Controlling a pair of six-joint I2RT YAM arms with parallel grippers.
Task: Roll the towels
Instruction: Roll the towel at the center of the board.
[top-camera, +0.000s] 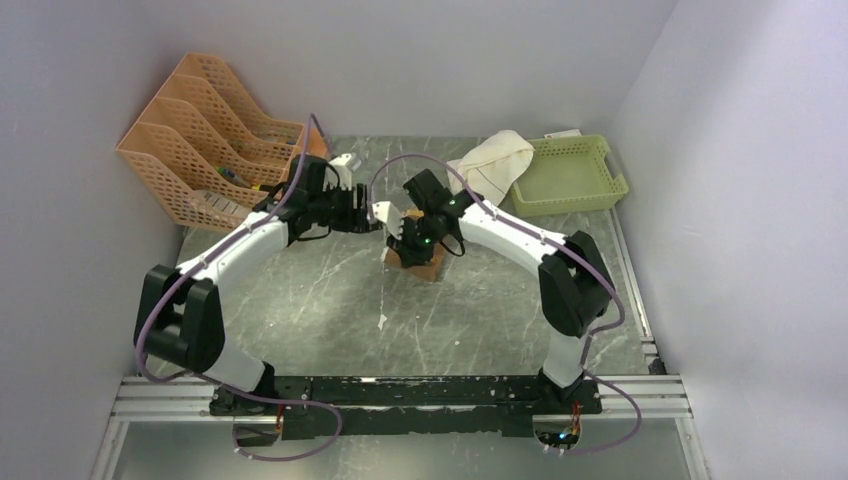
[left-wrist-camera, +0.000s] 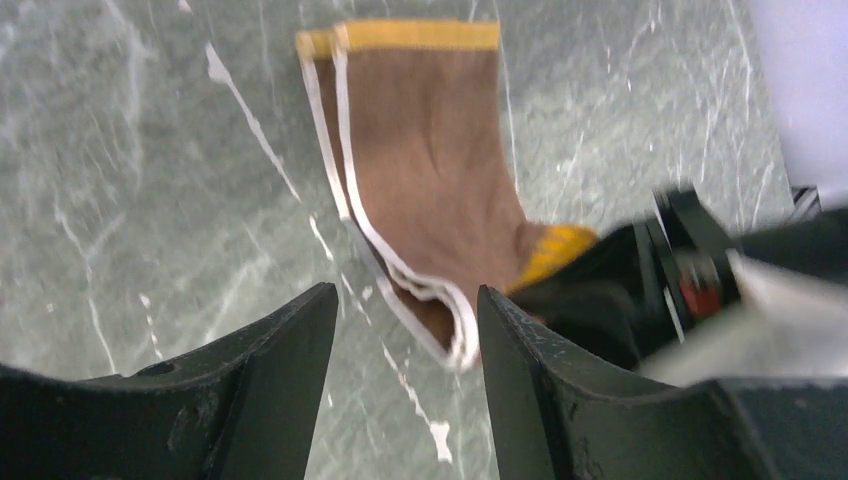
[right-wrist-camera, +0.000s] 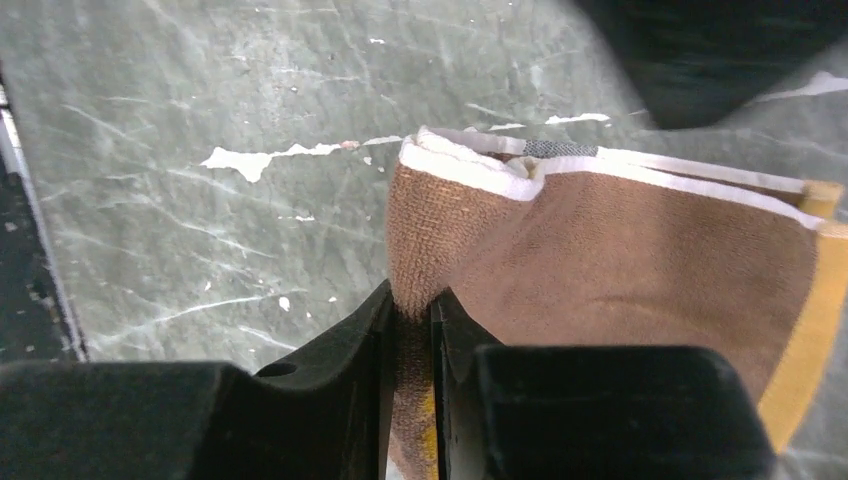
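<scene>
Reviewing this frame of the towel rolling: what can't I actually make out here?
Right wrist view: the right gripper hides the pinched part of the brown towel; the right edge cuts off its end.
Top view: that gripper covers most of the towel; how far it is rolled is unclear.
Left wrist view: the right gripper is blurred.
Top view: the orange rack contents are too small.
</scene>
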